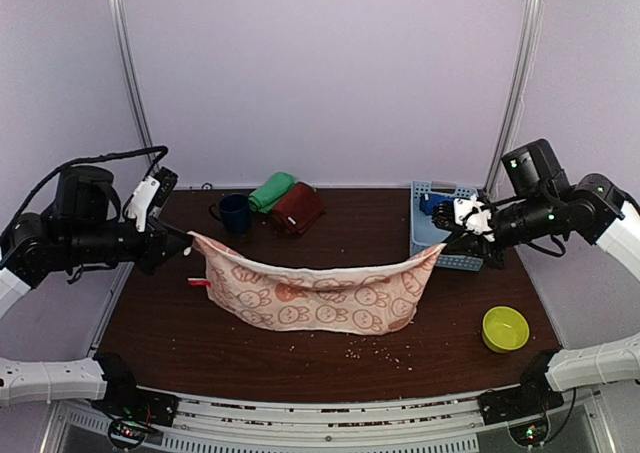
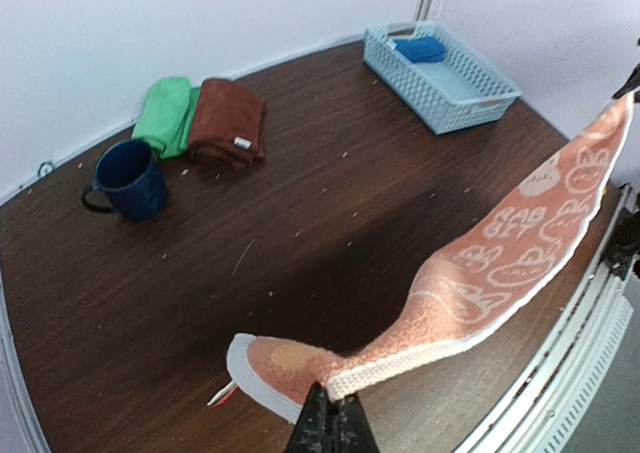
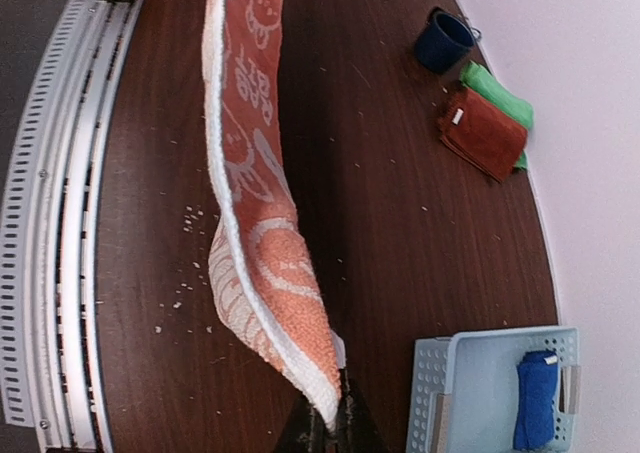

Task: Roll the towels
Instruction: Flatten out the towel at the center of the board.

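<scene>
Orange bunny towel (image 1: 320,303) stretched across frame centre, corners clenched in left end effector (image 1: 188,246) and right end effector (image 1: 440,250); green towel (image 1: 271,191), maroon towel (image 1: 297,209) upper centre.

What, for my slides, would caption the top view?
Left tool and right tool stretch the orange bunny towel over the table.

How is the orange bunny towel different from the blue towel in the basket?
The orange towel is held up and stretched out, one end pinched by the left gripper and the other by the right gripper. The blue towel lies bundled up small in the basket. The orange towel has white bunnies on it, but the blue towel is plain. Both are soft cloth towels.
</scene>
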